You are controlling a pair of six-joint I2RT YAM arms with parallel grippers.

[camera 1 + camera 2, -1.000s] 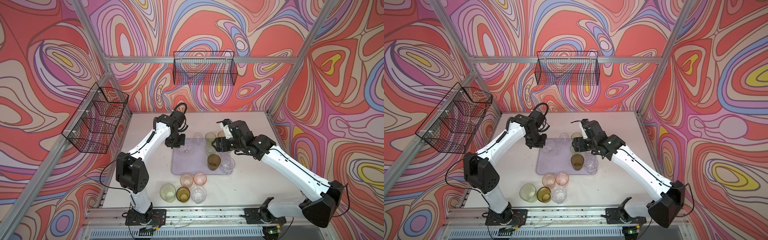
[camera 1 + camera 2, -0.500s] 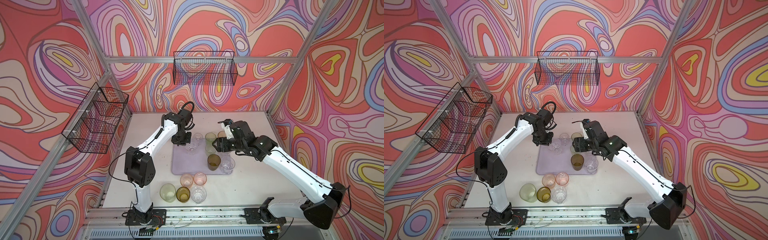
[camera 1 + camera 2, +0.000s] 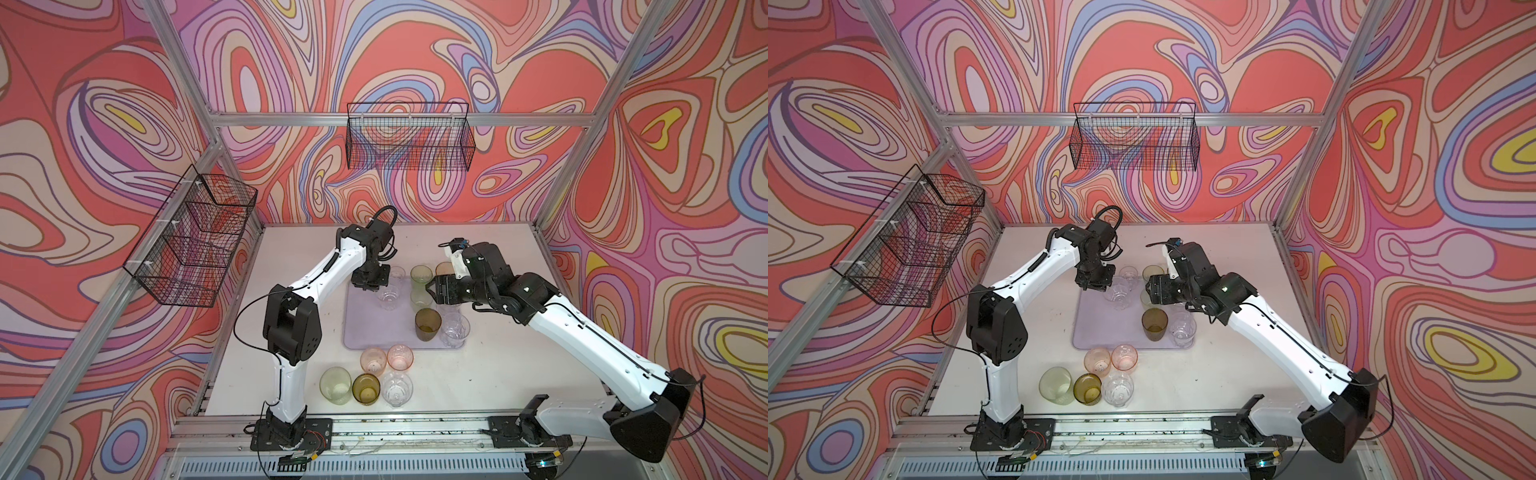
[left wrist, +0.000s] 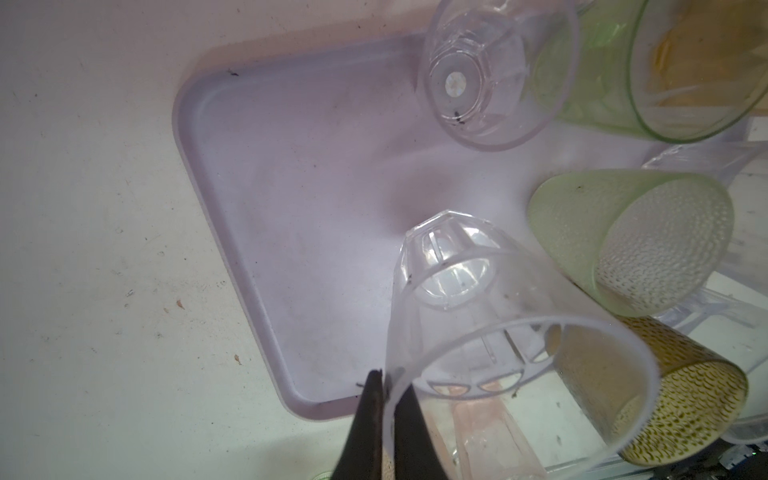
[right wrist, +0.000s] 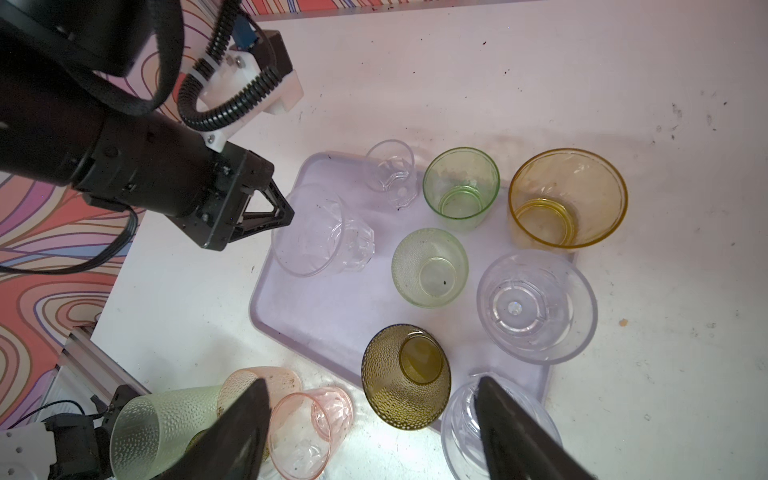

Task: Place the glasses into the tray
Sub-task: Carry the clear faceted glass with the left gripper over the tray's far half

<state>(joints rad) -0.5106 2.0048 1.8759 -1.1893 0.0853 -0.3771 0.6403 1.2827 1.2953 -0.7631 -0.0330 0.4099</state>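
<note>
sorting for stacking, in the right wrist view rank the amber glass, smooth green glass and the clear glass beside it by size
1. amber glass
2. smooth green glass
3. clear glass
They stand in a row, similarly far away, so the order seems safe.

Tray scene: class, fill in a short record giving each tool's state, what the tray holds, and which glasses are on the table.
left tool: shut on the rim of a faceted glass, which hangs tilted over the tray
right tool: open, holding nothing, above glasses on the tray
tray: lavender, several upright glasses on it
table, in front of tray: pink glass, second pink glass, green glass, amber glass, clear glass
</note>
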